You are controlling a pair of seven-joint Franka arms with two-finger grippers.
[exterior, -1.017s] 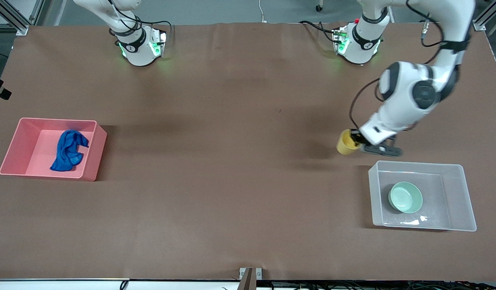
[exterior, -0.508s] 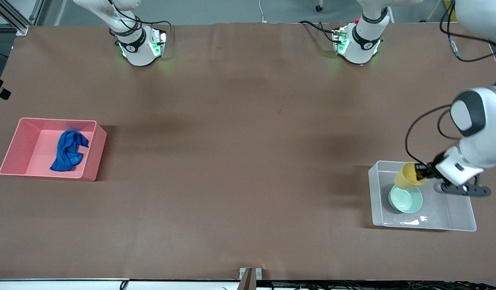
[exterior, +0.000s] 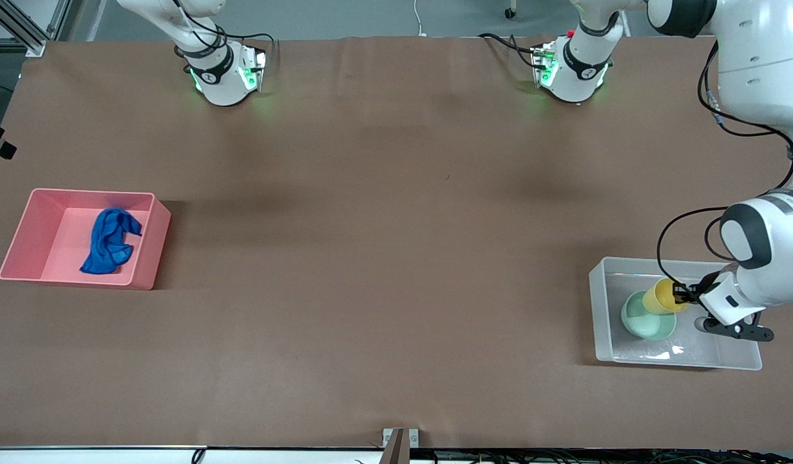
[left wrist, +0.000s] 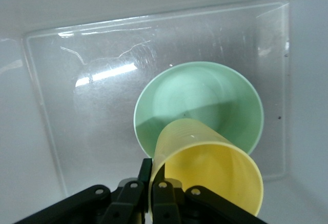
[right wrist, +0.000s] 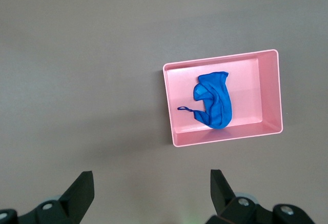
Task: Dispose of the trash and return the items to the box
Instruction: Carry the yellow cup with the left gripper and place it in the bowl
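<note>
Cup: the yellow cup point(exterior: 665, 296) hangs tilted over the mint bowl point(exterior: 646, 317), base toward the bowl, inside the clear bin point(exterior: 731, 361).
Left gripper point(exterior: 681, 294): clamped on the cup's rim.
Change: a second ago the cup was outside the bin; now it is lower, within its walls.
Right gripper point(right wrist: 151, 193): spread wide, waiting high above the pink bin point(exterior: 145, 274) holding the blue rag point(exterior: 109, 241).

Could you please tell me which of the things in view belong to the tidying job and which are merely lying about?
Part of the job:
- small yellow plastic cup, held by the left gripper over the bin
- pale mint-green round bowl, in the bin
- clear rectangular plastic bin
- bright blue cloth rag, in the opaque pink rectangular bin

Just lying about:
- nothing; the right gripper waits, open
</note>
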